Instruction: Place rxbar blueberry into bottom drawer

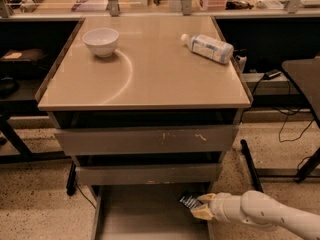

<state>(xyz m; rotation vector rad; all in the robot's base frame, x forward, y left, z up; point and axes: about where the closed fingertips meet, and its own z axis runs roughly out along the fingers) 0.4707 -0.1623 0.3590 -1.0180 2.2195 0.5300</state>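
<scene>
The bottom drawer [140, 216] is pulled out below the two taller grey drawer fronts, its flat grey floor showing. My gripper [199, 207] reaches in from the lower right on a white arm and sits over the drawer's right side near the front. It is shut on the rxbar blueberry [189, 201], a small dark navy wrapper with white print that sticks out to the left of the fingers, held just above the drawer floor.
A white bowl [101, 41] stands on the tan tabletop at the back left. A clear plastic bottle [209, 48] with a white label lies at the back right. Black table legs and cables stand on the speckled floor to the right.
</scene>
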